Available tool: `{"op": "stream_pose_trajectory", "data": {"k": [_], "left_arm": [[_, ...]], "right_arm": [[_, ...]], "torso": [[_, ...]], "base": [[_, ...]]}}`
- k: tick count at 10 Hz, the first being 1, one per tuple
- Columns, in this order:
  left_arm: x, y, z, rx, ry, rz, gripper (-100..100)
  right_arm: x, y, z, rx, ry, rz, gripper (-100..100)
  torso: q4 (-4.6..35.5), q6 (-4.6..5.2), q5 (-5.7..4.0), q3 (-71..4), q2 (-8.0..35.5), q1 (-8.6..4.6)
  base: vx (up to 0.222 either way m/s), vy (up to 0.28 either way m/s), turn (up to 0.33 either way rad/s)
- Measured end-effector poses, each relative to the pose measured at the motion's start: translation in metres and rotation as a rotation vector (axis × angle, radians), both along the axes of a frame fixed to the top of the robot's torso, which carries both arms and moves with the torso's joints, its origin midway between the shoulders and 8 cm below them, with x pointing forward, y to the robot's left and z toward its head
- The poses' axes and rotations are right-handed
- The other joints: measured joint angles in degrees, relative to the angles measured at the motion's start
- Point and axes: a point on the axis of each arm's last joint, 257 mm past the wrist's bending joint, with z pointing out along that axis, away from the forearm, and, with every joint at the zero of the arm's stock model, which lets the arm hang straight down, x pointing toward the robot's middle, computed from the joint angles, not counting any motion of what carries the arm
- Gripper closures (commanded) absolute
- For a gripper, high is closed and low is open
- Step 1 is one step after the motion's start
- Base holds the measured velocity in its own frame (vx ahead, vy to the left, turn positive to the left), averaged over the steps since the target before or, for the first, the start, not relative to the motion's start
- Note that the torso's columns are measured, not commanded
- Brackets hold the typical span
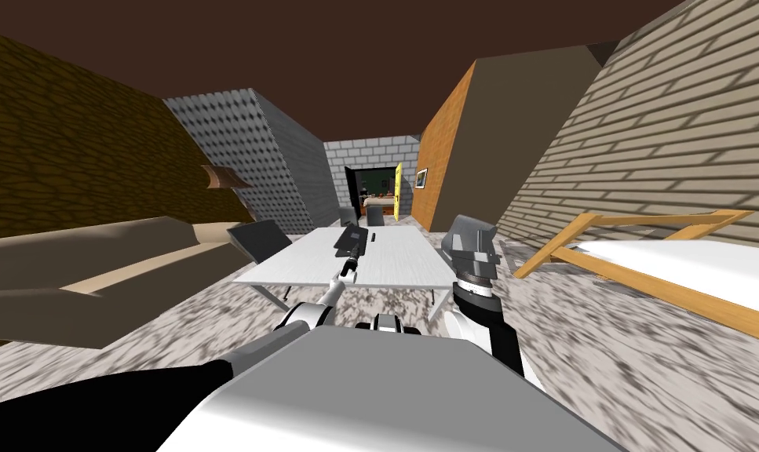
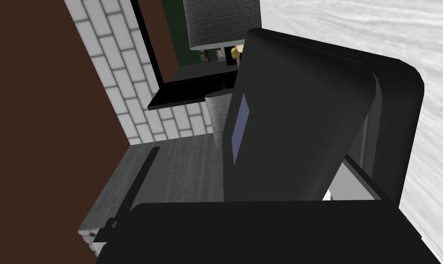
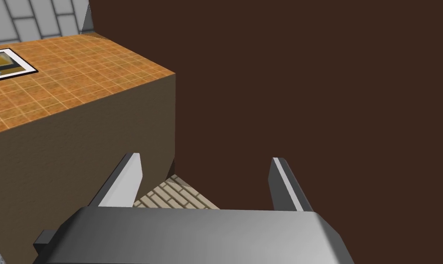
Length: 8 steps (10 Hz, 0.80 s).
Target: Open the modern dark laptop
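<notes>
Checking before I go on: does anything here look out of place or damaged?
Nothing stands out. The dark laptop lies on the white table, lid partly raised, left hand at it; right hand is open, off to the side.

White left forearm [image 1: 335,290], dark joints, grey right hand [image 3: 205,166]

R claw [image 3: 205,158] | both light-grey fingers [image 3: 124,182] spread wide apart | rising from grey body block

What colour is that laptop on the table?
The laptop is black; the left wrist view shows it best.
</notes>
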Motion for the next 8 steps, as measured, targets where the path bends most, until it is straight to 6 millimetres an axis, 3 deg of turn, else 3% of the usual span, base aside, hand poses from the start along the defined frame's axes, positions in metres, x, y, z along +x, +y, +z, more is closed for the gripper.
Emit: {"op": "stream_pose_trajectory", "data": {"k": [3,4,8], "left_arm": [[0.016,-0.001,0.022,0.0,-0.002,-0.004,-100],[0.016,-0.001,0.021,-0.001,0.002,-0.003,0],[0.014,-0.001,0.016,-0.001,0.01,-0.002,0]], "right_arm": [[0.0,0.0,0.0,0.0,0.0,0.0,0],[0.0,0.0,0.0,0.0,0.0,0.0,0],[0.0,0.0,0.0,0.0,0.0,0.0,0]], "torso": [[-0.1,-0.01,0.02,0.0,0.0,-0.05],[-0.1,-0.01,0.03,-0.1,-0.2,-0.01],[-0.3,0.0,0.09,-0.2,-0.3,0.04]], "base": [[-0.047,-0.005,0.008],[-0.007,-0.001,0.0],[0.0,0.0,0.0]]}}
